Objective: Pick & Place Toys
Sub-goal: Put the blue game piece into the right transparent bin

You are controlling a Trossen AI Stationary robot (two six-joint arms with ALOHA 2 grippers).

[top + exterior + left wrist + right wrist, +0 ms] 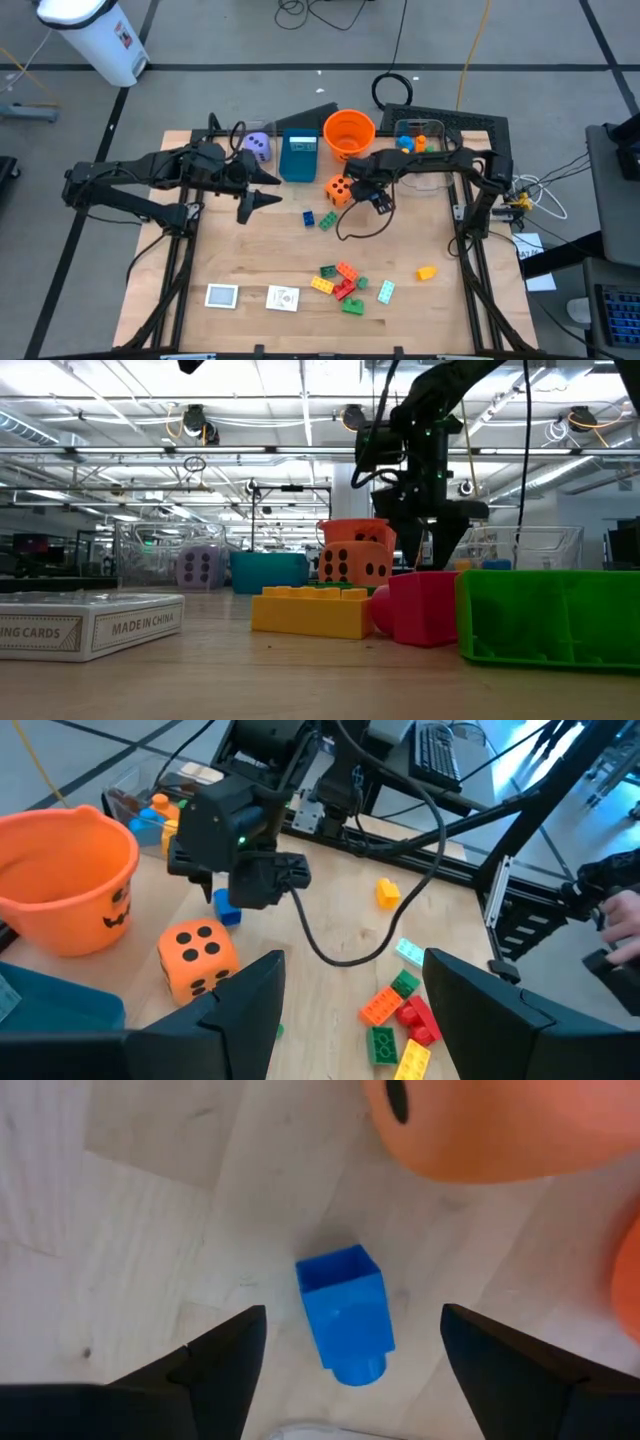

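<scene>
My right gripper [378, 197] is open and points down over a small blue brick [345, 1315]. The brick lies on the table beside the orange die [339, 190], and the fingers stand on either side of it without touching. The same brick shows under that gripper in the left wrist view [227, 908]. My left gripper [272, 188] is open and empty, left of the die, above the table. A purple die [258, 145] stands at the back. Another blue brick [309, 218] and a green one [327, 221] lie mid-table. Several bricks [345, 285] lie near the front edge.
An orange bucket [349, 132], a teal box [298, 157] and a clear bin [420, 140] stand along the far edge. Two flat white cards [222, 296] [283, 298] lie front left and a lone yellow-orange brick [427, 272] front right. A black cable [355, 228] loops below my right gripper.
</scene>
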